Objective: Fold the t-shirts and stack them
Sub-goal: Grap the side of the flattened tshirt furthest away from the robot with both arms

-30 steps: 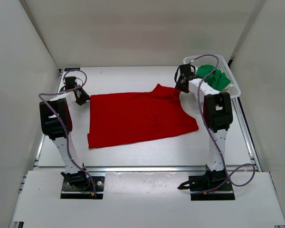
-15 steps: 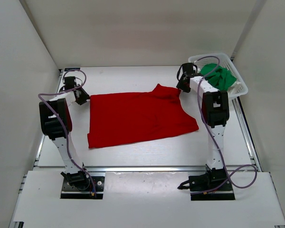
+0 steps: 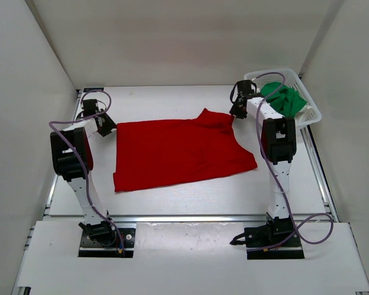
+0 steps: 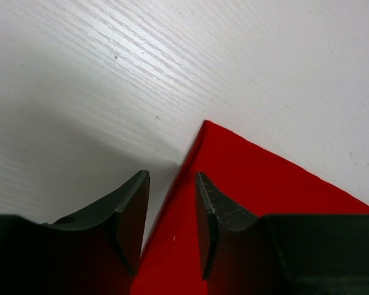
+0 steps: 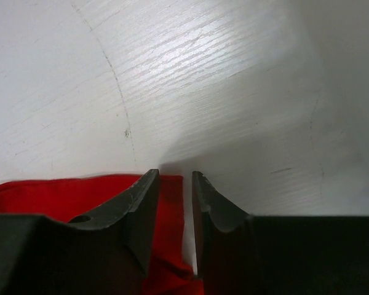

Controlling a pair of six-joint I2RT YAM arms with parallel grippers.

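The red t-shirt (image 3: 178,153) lies spread flat on the white table (image 3: 172,98). My left gripper (image 3: 106,127) is at the shirt's far left corner. In the left wrist view (image 4: 172,177) its jaws stand apart, astride the red corner (image 4: 246,184), with bare table showing beside one finger. My right gripper (image 3: 235,112) is at the raised far right part of the shirt. In the right wrist view (image 5: 174,174) its jaws are apart over the red edge (image 5: 61,193), not clamping it. The green t-shirt (image 3: 285,98) lies bunched in the basket. The white t-shirt is partly in view beside it.
The white mesh basket (image 3: 312,115) stands at the far right corner, right behind my right arm. White walls enclose the table on the left, back and right. The table's metal rail (image 3: 190,216) runs along the near edge.
The basket with the green shirt has shifted to the right and turned a little, and my right arm has swung slightly with it. The red shirt and my left arm have not moved.
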